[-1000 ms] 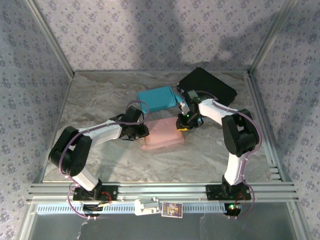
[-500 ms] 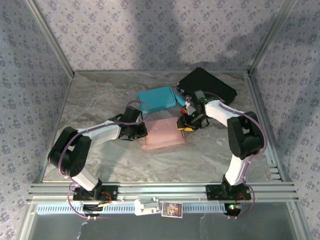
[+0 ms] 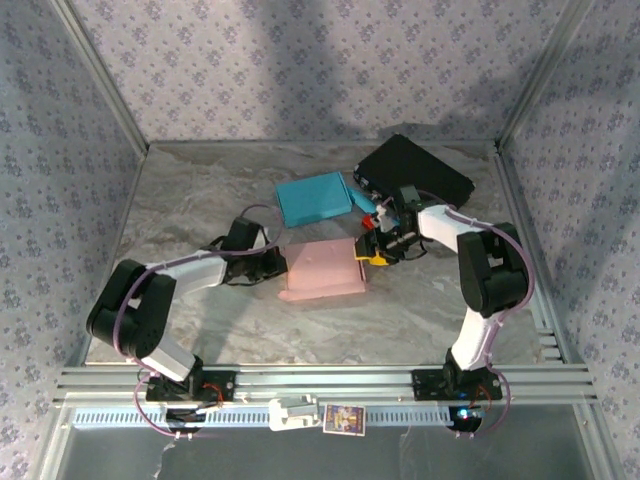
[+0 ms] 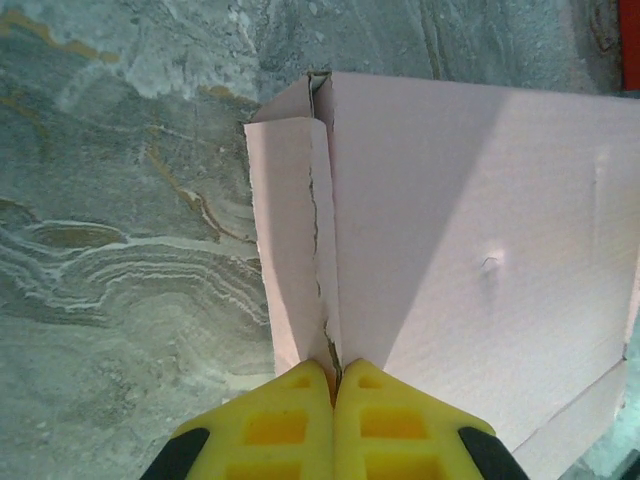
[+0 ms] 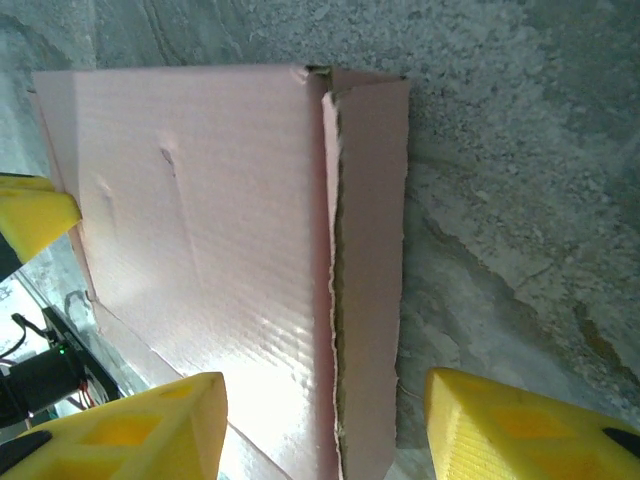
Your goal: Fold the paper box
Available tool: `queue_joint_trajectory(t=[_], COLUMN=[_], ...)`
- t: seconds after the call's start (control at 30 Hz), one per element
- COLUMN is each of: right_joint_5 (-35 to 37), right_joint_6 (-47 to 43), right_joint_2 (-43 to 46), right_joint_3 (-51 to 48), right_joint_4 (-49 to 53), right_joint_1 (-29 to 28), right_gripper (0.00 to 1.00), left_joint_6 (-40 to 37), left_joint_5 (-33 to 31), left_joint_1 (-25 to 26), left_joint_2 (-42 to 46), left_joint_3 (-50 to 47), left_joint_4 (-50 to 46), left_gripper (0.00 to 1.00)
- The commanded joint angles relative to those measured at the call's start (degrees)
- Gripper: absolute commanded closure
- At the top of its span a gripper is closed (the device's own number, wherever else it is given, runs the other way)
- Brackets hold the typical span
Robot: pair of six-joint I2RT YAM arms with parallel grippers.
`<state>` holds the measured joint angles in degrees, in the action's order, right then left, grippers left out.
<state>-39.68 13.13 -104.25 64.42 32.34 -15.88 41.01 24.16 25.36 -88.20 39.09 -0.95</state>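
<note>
- Paper box (image 3: 322, 268) lies on the bench (image 3: 200, 200), both end flaps (image 5: 367, 250) turned in; folding seems nearly done.
- Left pincer (image 4: 335, 378) pressed together at 1 flap; right pincer (image 5: 322, 400) spread.

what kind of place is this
Probably a robot lab test cell: a left arm and right arm bolted to an aluminium rail at the edge of a marble-look table, closed in by flower-patterned walls.

Pink box (image 3: 322, 268), grey marbled table (image 3: 200, 200)
</note>
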Motion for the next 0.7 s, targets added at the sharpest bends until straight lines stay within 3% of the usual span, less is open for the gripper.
queue_joint_trajectory(t=[0.0, 0.4, 0.53, 0.67], right_joint_5=[-2.67, -8.95, -10.30, -11.47], right_joint_6=[0.58, 0.42, 2.21, 4.23], right_joint_2=[-1.20, 1.30, 1.25, -0.20], right_joint_3=[-0.26, -0.29, -0.88, -0.09], right_joint_4=[-0.91, -1.43, -3.11, -4.54], right_joint_1=[-0.21, 0.44, 0.24, -0.88], right_gripper=[0.44, 0.40, 0.31, 0.28], left_joint_6=[-1.68, -2.07, -0.06, -0.15], left_joint_5=[2.03, 15.60, 21.72, 24.60], left_joint_1=[-1.90, -10.08, -13.07, -13.51], left_joint_2=[0.28, 1.20, -1.00, -2.55], left_joint_3=[-3.95, -6.25, -5.46, -3.16], left_joint_4=[0.11, 7.42, 9.89, 8.07], left_gripper=[0.94, 0.95, 0.95, 0.95])
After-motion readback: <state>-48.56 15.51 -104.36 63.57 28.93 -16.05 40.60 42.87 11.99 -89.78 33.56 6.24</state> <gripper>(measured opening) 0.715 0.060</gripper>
